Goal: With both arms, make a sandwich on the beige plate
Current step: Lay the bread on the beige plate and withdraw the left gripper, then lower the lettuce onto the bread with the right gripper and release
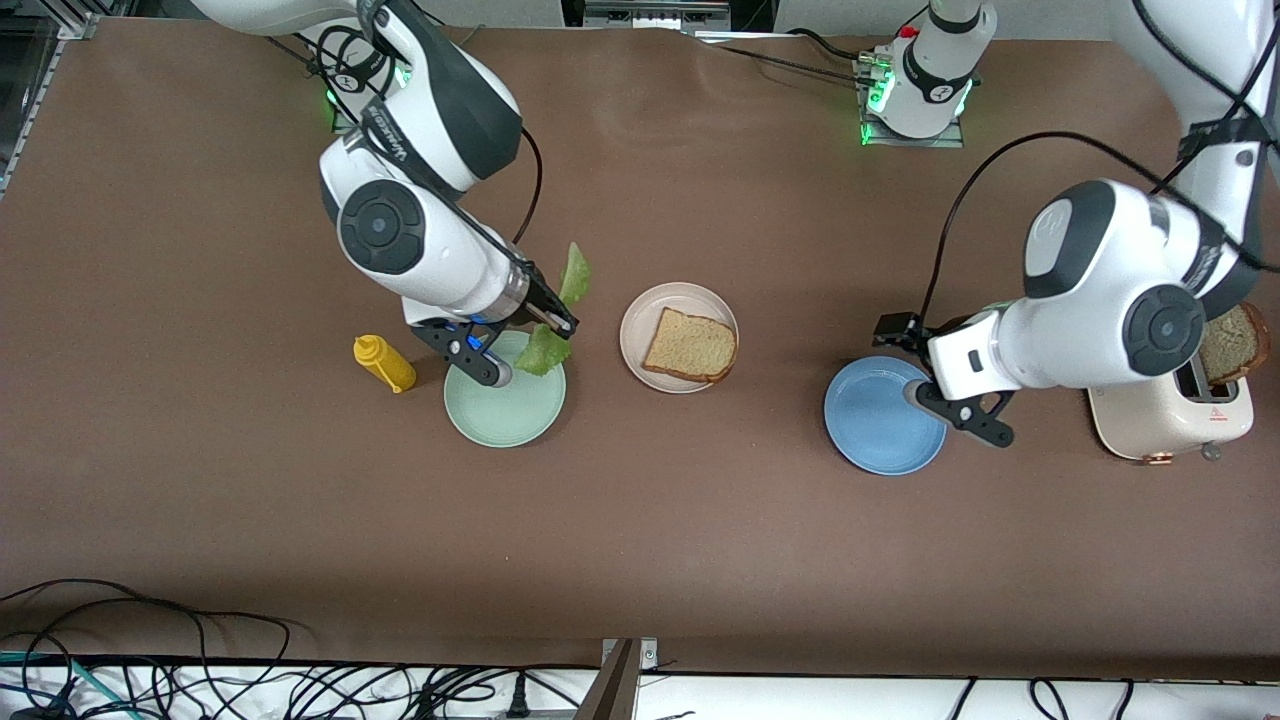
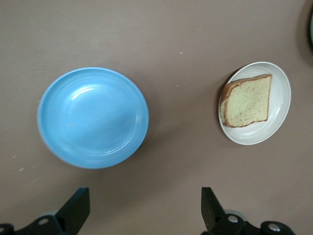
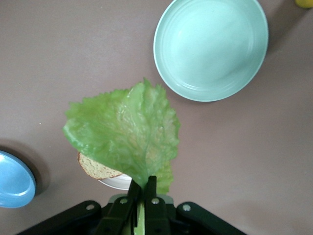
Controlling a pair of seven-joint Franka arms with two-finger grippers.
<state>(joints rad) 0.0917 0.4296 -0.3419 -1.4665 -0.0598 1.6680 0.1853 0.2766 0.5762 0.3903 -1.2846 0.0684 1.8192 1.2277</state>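
My right gripper (image 1: 560, 322) is shut on the stem end of a crinkly green lettuce leaf (image 3: 122, 132), which hangs in the air over the rim of the mint-green plate (image 1: 505, 400), beside the beige plate (image 1: 650, 305). One square slice of brown bread (image 1: 690, 346) lies on the beige plate. In the right wrist view the lettuce covers part of the bread (image 3: 98, 169). My left gripper (image 2: 145, 210) is open and empty, over the table at the edge of the blue plate (image 2: 93, 117). Its view also shows the beige plate (image 2: 281, 93) with the bread (image 2: 247, 100).
A cream toaster (image 1: 1170, 412) at the left arm's end of the table has a second slice of bread (image 1: 1232, 345) standing in its slot. A yellow squeeze bottle (image 1: 385, 363) lies beside the mint-green plate toward the right arm's end. The blue plate (image 1: 885, 415) holds nothing.
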